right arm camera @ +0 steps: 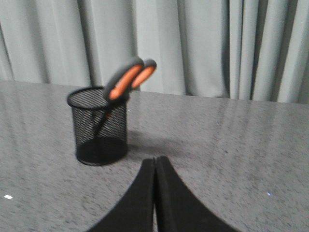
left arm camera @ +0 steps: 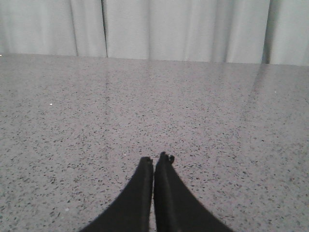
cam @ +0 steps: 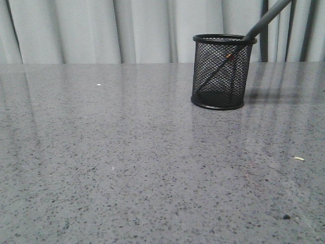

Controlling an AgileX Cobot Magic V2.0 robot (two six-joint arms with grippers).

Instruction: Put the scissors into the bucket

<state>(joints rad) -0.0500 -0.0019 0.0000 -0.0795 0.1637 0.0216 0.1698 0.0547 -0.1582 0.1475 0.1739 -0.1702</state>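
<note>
I looked at my screens and used the bucket [cam: 222,71] as my marker.

Far to the left of the bucket, the grey speckled table [cam: 127,168] was wide and shiny. A tiny white speck [cam: 98,84] lay on it, well apart from the bucket. Behind the table hung a pale curtain [cam: 101,30].

My left gripper [left arm camera: 154,159] did not show in the front view, so I could not place it next to the bucket. In its own wrist view the two black fingers [left arm camera: 140,193] were pressed together at the tips. They held nothing. Only table and curtain lay ahead of them.

Then came the bucket itself. It was a small black mesh cup and it stood upright on the table, near the back edge. The scissors [cam: 264,20] were inside it. The blades pointed down into the bucket, tilted, and I could see them as a dark line through the mesh. The grey handles leaned over the rim and stuck up and out. In the right wrist view the handle loops showed orange on the inside.

My right gripper [right arm camera: 155,159] was near the bucket but not touching it. Its fingers [right arm camera: 169,203] were closed tight together, and they held nothing.

To the right of the bucket and closer to me, a small pale crumb [cam: 299,158] lay on the table.
</note>
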